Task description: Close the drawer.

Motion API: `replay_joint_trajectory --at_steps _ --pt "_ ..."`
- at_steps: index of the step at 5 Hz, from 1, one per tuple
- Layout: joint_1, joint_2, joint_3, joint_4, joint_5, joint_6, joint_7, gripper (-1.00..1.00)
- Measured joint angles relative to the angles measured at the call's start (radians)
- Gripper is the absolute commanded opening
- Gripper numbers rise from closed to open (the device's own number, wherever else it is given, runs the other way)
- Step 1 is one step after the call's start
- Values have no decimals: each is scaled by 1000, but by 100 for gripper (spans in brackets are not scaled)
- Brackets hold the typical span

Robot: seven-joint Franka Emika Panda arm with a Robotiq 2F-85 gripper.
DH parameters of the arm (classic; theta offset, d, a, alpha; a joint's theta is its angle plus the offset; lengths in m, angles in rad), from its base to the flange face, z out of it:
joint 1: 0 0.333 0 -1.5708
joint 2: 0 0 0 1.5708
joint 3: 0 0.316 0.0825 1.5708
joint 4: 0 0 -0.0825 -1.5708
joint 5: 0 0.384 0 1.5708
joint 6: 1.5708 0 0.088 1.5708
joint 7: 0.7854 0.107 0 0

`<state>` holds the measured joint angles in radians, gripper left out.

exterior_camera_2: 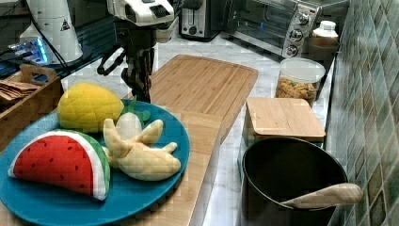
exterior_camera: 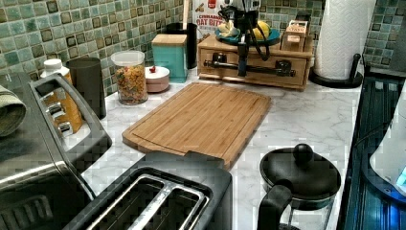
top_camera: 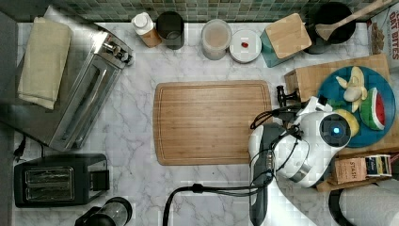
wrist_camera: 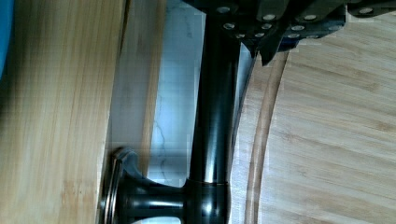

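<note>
Gripper (exterior_camera: 242,72), pointing straight down, at the black bar handle (exterior_camera: 268,68) on the front of the drawer (exterior_camera: 253,72); whether its fingers are apart or clamped on the bar cannot be told; in the wrist view the gripper (wrist_camera: 275,28) sits at the bar handle (wrist_camera: 212,121), over the gap between the drawer front (wrist_camera: 56,116) and the cutting board (wrist_camera: 336,140). Drawer at the top of the left view, just right of centre, its front about flush with the wooden box (exterior_camera: 215,45), just beyond the cutting board (exterior_camera: 201,117). Blue plate (exterior_camera_2: 141,188) with toy fruit on the box top; paper towel roll (exterior_camera: 342,33) to the left view's right.
</note>
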<state>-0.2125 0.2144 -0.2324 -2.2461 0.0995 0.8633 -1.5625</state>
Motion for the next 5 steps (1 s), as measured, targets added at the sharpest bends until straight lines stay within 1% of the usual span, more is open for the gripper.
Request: replay_joint_trajectory --at_steps 5 --pt "1 -2 -1 -4 -1 8 -18 -100"
